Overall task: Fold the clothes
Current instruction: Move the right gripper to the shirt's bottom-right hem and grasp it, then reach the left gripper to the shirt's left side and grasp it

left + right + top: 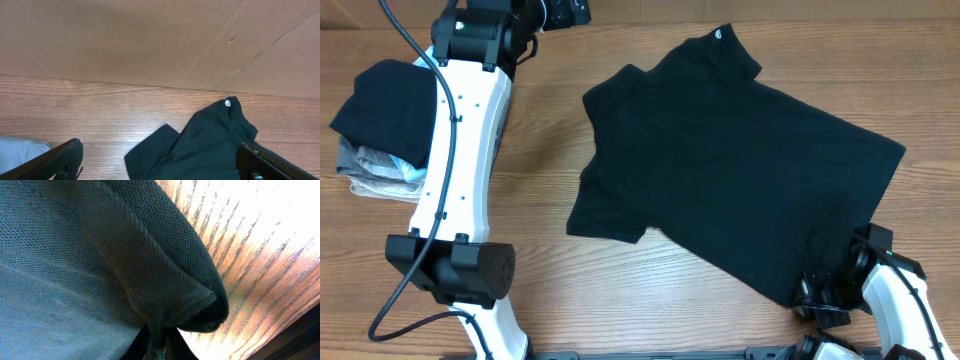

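Fabric fills about the left two thirds of the right wrist view. It is the black T-shirt (100, 270), seen so close that its weave shows. It bunches into a fold that runs down to 6 o'clock, where the right gripper (157, 347) has its 2 fingers closed tight on the cloth. The wooden table (270, 255) shows past the fold toward 3 o'clock.

From overhead, the T-shirt lies spread out on the table, covering the middle and reaching toward 3 o'clock. A small white label (719, 33) sits on the part of the shirt that juts out toward 12 o'clock. The shirt's edge toward 9 o'clock is uneven, with 1 lobe at about 10 o'clock and another at about 7 o'clock. I cannot tell for certain which parts are sleeves. The right gripper is at the shirt's corner nearest 5 o'clock, pinching the cloth there.

The left arm (460, 150) stretches along the 9 o'clock side, apart from the shirt. In the left wrist view the left gripper (159, 150) stands spread wide and holds nothing. The labelled part of the shirt lies on the table ahead of it, untouched. A stack of folded garments (380, 130), dark on top with grey and light blue beneath, rests at 9 o'clock, just beside the left arm.
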Robot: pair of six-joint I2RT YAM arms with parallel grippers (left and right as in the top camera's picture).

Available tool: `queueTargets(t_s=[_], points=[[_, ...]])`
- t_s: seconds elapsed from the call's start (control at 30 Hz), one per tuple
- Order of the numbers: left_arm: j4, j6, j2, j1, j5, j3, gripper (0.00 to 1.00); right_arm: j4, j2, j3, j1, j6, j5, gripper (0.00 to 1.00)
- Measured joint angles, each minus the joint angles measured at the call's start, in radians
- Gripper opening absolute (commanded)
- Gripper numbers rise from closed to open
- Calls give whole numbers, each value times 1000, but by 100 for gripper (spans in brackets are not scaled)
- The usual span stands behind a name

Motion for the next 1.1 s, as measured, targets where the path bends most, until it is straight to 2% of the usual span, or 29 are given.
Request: queueTargets(t_s=[0.23,0.33,0.9,0.97,1.1], points=[[0,0,0,0,0,0,100,10,0,0,0,-42,-16,8],[0,0,0,0,0,0,100,22,0,0,0,-61,-33,4],[24,1,0,0,0,0,100,38,3,0,0,-71,-56,4],[-35,4,0,0,0,0,97,37,3,0,0,-72,-56,4],[-302,0,0,0,-14,-5,88,38,3,0,0,-72,-56,4]])
